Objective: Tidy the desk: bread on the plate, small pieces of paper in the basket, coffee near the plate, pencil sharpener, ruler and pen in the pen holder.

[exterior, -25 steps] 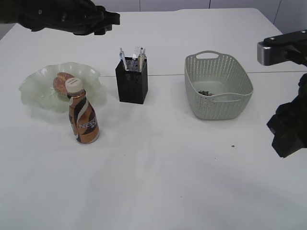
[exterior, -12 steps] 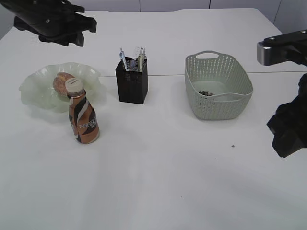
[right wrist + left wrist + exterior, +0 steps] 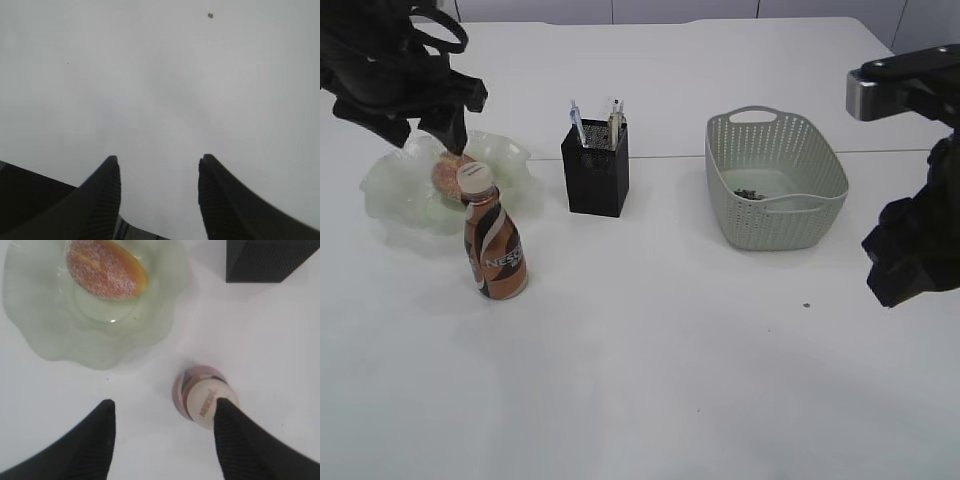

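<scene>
Showing bread [image 3: 105, 270] clearly from wrist, exterior half-hidden by coffee [image 3: 493, 240]

The white table [image 3: 650, 380] carried four things — a pale green plate [image 3: 390, 195] at the left, a brown coffee bottle [image 3: 494, 245] upright just before it, a black pen holder [image 3: 595, 168] mid-table, and a grey-green basket [image 3: 775, 180] to the right — plus a dark speck [image 3: 806, 305] near the basket.

The brown coffee bottle [image 3: 494, 243], at 9 o'clock on the bench, carries "NESCAFÉ" in white on its side; its cap [image 3: 210, 402] bears brown lettering, too blurred to read.
</scene>
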You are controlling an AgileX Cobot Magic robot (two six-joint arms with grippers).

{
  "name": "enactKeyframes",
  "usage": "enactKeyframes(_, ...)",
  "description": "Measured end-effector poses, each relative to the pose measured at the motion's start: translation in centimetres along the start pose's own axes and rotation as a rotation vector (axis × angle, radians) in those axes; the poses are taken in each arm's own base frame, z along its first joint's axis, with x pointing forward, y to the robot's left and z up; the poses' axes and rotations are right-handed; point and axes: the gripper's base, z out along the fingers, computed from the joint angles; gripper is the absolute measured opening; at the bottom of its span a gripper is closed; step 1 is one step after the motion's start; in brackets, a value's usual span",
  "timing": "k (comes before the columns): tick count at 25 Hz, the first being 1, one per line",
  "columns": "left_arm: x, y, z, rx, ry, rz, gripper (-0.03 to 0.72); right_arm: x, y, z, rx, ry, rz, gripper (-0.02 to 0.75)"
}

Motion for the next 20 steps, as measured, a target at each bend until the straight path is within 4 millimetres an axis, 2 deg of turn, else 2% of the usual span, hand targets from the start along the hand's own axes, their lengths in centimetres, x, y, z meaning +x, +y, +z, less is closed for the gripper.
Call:
enactKeyframes(3, 0.4, 0.1, -0.1, -0.007, 0.043, 0.004, 0.462, -0.2, 0.0, 0.0, 0.001, -0.021, -0.008, 0.375)
enactKeyframes(8, 0.6, 1.5, 0.1, -0.022, 0.097, -0.038, 0.44, -0.4, -0.7, 0.0, 0.033, -0.043, 0.005, 0.375)
enactKeyframes(12, 0.9, 2.5, 0.2, -0.029, 0.138, -0.072, 0.426, -0.3, -3.4, 0.0, 0.071, -0.05, 0.104, 0.375)
enactKeyframes(16, 1.0, 2.7, -0.7, -0.026, 0.145, -0.076, 0.424, 0.3, -6.5, -0.1, 0.118, -0.039, 0.215, 0.375)
enactKeyframes(20, 1.8, 3.0, -2.1, -0.028, 0.142, -0.068, 0.422, 0.8, -8.0, -0.2, 0.141, -0.02, 0.269, 0.375)
